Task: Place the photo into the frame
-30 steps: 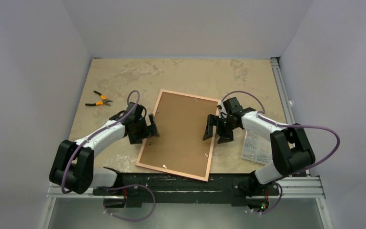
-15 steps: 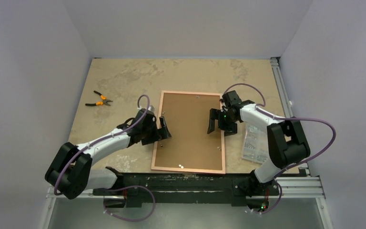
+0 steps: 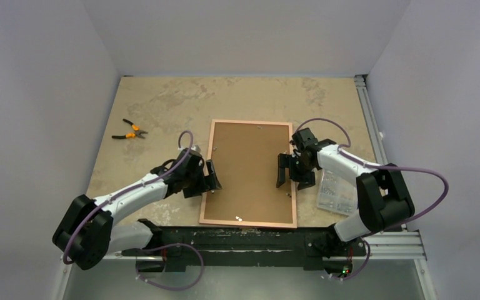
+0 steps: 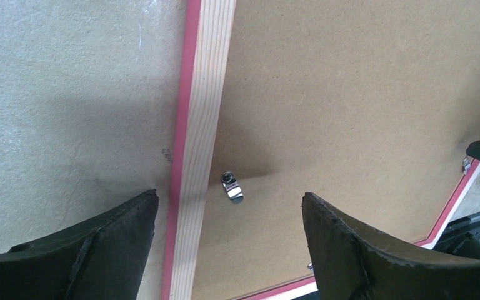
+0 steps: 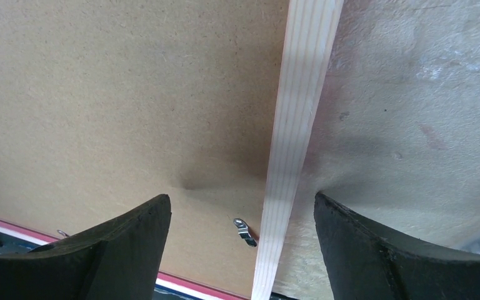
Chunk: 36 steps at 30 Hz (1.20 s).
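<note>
Here the frame lies back-up at picture centre, long axis top to bottom, with the left hand and right hand, both spread and empty, astride its opposite long sides.

— Where are we?
— A robot lab cell, we'd say: blank white walls box in the table, aluminium rails run along the bottom (purple cables looping at right), pliers at left.
</note>
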Tool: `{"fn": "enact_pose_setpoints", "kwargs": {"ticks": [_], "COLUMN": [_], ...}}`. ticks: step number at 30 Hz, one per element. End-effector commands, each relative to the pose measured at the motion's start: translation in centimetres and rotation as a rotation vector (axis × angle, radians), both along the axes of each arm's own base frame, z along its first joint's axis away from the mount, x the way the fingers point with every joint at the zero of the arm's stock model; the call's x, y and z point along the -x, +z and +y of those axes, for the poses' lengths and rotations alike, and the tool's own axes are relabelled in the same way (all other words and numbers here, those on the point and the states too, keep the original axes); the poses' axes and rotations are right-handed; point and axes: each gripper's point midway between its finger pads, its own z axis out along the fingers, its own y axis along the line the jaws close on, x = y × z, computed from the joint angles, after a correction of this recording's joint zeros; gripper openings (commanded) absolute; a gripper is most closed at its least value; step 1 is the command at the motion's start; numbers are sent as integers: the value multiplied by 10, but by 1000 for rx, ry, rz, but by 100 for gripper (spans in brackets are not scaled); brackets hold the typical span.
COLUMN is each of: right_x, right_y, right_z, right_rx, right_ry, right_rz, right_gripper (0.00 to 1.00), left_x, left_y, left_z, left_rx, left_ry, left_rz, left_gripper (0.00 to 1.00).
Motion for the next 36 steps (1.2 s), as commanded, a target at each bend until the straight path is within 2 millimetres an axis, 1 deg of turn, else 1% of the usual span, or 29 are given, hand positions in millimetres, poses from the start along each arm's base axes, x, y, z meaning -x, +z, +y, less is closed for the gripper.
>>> {"fn": "enact_pose_setpoints", "kwargs": {"ticks": [1,3,6,9,10,14,16,19,20,24,27,28,29,31,34,36], "right_x": [-1,-3,-6,-8,-9,-11,-13,-17,-19,-24,-27,-27,-29,-30,-33,-35], "right_y": [-4,-5,-5,-3,-2,-1,0,1,2,3,3,3,3,3,7,8], "right_z": [0,3,5,5,5,6,7,9,9,11,12,13,13,15,23,30], "right_rx": [3,-6,-8,-5,-4,-4,-9,-11,-12,-13,-13,-12,-12,-16,-33,-35], "right_ry": [-11,-6,1,8,8,14,16,20,20,26,32,35,36,42,61,75], "right_rz": [1,5,-1,-6,-9,-15,-17,-21,-23,-28,-30,-29,-29,-29,-38,-42], "right_gripper": [82,81,80,80,80,80,80,80,80,80,80,80,80,80,80,80], "left_x": [30,26,19,17,18,25,27,29,29,25,22,21,20,17,13,12], "left_y": [-28,-29,-31,-34,-36,-43,-45,-46,-46,-42,-37,-35,-31,-22,-7,-2], "left_z": [24,22,25,29,30,30,28,27,26,24,17,14,10,0,-10,-8], "left_rx": [-136,-164,-251,-340,-361,-398,-392,-384,-383,-378,-343,-324,-296,-232,-135,-105], "left_ry": [-31,-33,-24,-24,-26,-49,-57,-59,-60,-62,-68,-70,-75,-86,-84,-67], "left_rz": [111,109,117,132,137,155,154,155,154,145,126,117,102,75,36,24], "left_gripper": [83,81,78,66,65,44,30,4,0,0,1,9,22,41,64,78]}}
